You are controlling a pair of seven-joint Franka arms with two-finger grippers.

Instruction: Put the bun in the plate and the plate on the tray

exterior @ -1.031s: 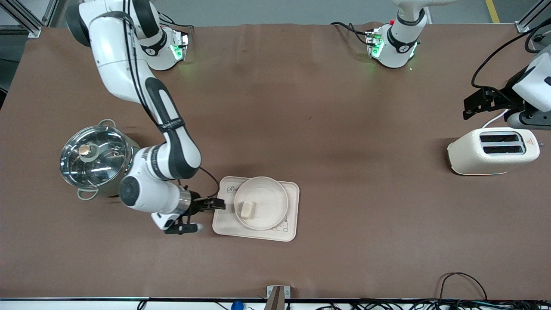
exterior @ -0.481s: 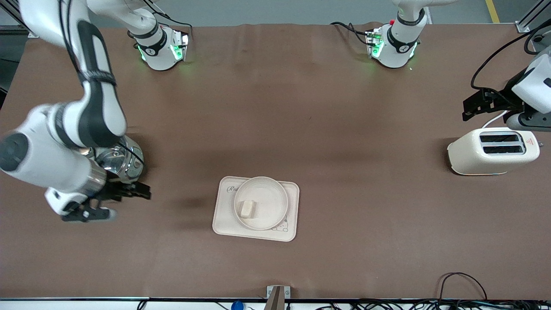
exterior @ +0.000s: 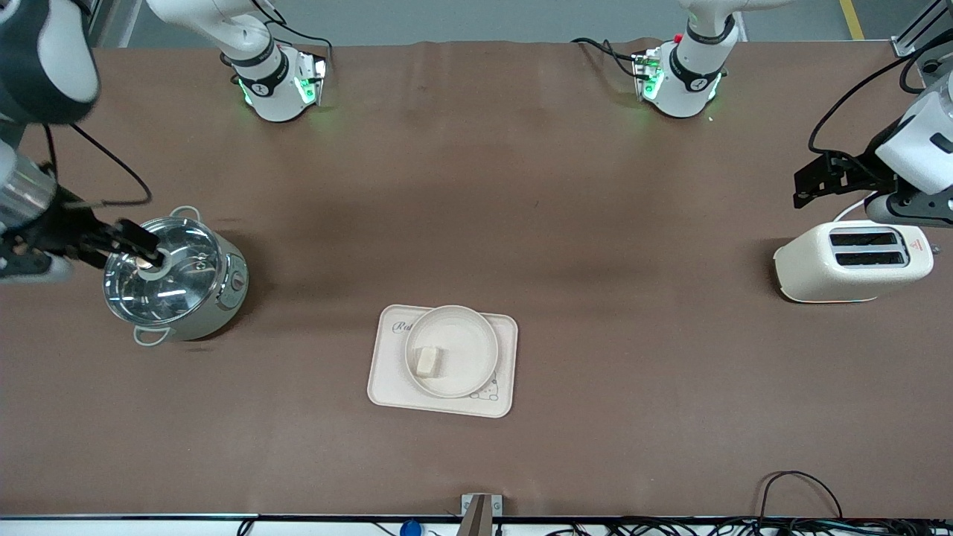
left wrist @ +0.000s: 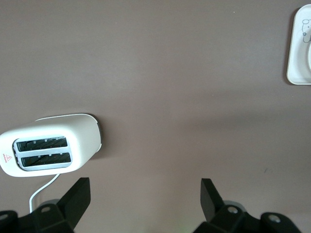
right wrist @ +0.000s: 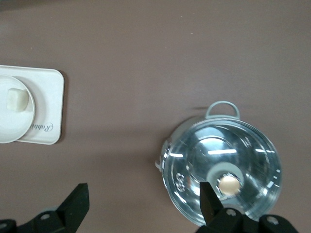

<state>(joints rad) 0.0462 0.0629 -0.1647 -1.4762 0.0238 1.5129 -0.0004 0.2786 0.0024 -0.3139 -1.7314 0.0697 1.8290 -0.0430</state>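
Note:
The bun [exterior: 428, 361] lies in the round plate [exterior: 467, 336], and the plate stands on the rectangular tray [exterior: 386, 388] in the middle of the table. My right gripper [exterior: 104, 258] is open and empty, up in the air over the steel pot's edge, well away from the tray. The right wrist view shows its open gripper [right wrist: 146, 200], with the bun [right wrist: 15, 99], plate [right wrist: 12, 127] and tray [right wrist: 51, 97] off at the edge. My left gripper [exterior: 808, 186] is open and empty and waits over the table beside the toaster. It also shows in the left wrist view [left wrist: 146, 195], where a corner of the tray [left wrist: 297, 53] is visible.
A steel pot with a glass lid [exterior: 173, 279] stands toward the right arm's end; it also shows in the right wrist view [right wrist: 223, 167]. A cream toaster [exterior: 852, 260] with its cord stands toward the left arm's end, seen too in the left wrist view [left wrist: 48, 150].
My right gripper has drawn away from the tray's edge, risen and swung toward the right arm's end, now over the pot. The bun, plate and tray have not moved. The left arm barely shifted.

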